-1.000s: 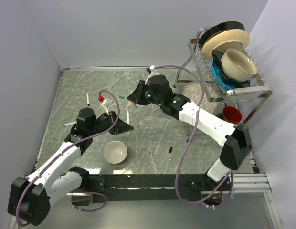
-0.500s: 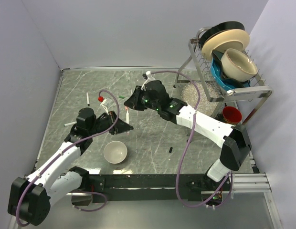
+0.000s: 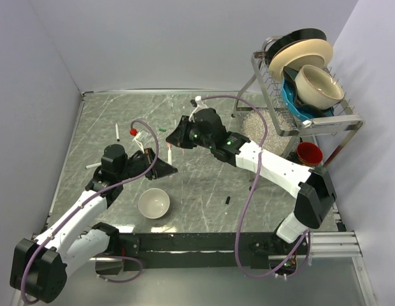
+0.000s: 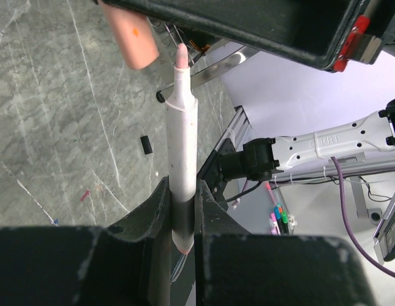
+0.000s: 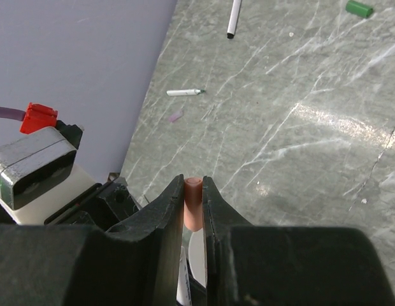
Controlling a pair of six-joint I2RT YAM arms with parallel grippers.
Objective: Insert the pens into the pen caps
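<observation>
Our left fingers (image 4: 153, 220) are clamped on the rear barrel of the pen (image 4: 183, 146), which is held roughly level above the counter (image 4: 57, 127), its long axis near horizontal and its pink tip toward the back. Just beside that tip, the right fingers (image 5: 169, 220) pinch the orange-red cap (image 5: 193, 207). We judge the cap needs centring over the tip, axes matched, before pushing them together.

No text can be read with certainty. In the left wrist view, a white arm link (image 4: 331, 137) at the right side carries a short row of grey raised letters, but they are too small and blurred to spell out.
</observation>
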